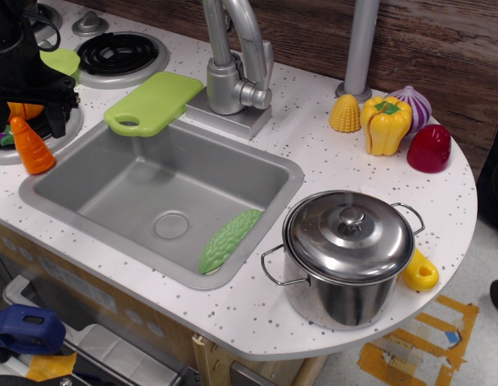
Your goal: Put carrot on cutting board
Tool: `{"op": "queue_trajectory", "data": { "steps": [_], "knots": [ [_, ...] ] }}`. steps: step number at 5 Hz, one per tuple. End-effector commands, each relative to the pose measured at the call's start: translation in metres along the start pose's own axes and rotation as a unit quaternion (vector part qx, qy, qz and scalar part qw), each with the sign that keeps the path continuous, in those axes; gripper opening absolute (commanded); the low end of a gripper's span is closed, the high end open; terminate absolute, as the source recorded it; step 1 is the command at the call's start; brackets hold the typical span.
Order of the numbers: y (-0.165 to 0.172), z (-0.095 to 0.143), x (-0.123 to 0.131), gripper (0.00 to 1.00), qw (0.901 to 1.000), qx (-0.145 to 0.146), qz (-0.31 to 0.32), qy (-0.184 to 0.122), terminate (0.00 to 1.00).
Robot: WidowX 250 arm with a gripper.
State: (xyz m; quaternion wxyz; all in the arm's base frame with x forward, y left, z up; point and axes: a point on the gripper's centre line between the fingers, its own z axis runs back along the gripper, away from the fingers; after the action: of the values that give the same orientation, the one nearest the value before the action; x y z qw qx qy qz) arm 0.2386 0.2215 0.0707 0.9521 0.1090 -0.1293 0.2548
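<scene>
Carrot (pixel 30 147): upright on worktop (pixel 329 173), left of sink (pixel 164 201), not yet gripped.
My claw (pixel 35 108): above-behind carrot; fingers obscured, I cannot tell.
Cutting board (pixel 156 103): bare behind sink, my target.

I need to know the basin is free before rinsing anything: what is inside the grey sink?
Inside the grey sink lies one bumpy green toy vegetable, leaning against the right-hand wall near the front corner. The round drain sits uncovered in the floor. Whatever lies beneath the vegetable is hidden.
</scene>
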Motion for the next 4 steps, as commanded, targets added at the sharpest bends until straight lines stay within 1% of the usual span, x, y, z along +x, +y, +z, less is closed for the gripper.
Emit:
{"op": "queue_trajectory", "data": {
  "steps": [1, 2, 4],
  "knots": [
    [0.016, -0.001, 0.015, 1.00, 0.9989, -0.007, 0.041, -0.022, 0.00],
    [0.020, -0.010, 0.017, 1.00, 0.9976, -0.014, 0.066, -0.017, 0.00],
    [0.025, -0.024, 0.011, 1.00, 0.9951, -0.012, 0.098, -0.009, 0.00]
  ]
}}
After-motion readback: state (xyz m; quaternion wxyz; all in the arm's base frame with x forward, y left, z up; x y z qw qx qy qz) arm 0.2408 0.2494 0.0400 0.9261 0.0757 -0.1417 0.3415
